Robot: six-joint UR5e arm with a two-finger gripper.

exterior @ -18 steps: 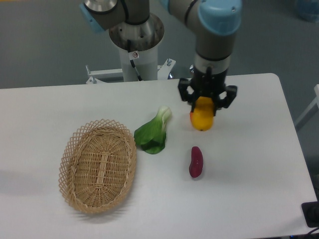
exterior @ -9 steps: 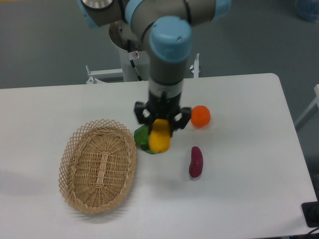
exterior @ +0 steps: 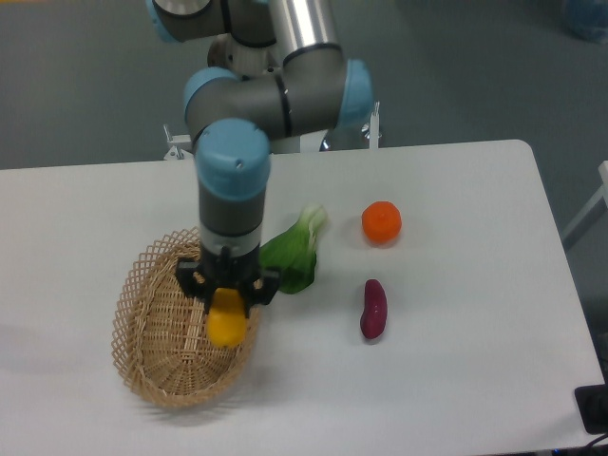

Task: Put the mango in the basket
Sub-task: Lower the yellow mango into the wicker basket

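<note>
My gripper (exterior: pixel 228 302) is shut on the mango (exterior: pixel 227 321), a smooth yellow-orange fruit that hangs from the jaws. It is held over the right half of the basket (exterior: pixel 152 313), a large oval of light tan woven wicker with an open lattice rim at the left of the table. The mango's top is hidden between the fingers. I cannot tell whether the mango touches the basket floor.
A green leafy vegetable (exterior: pixel 293 258) lies just right of the basket. A round orange fruit (exterior: pixel 381 221) sits further right. A purple oblong vegetable (exterior: pixel 373 309) lies below it. The arm's base column stands behind the table's far edge.
The gripper has carried the mango from the right of the table leftward, past the green vegetable, to over the basket. The orange fruit it hid is now in view.
</note>
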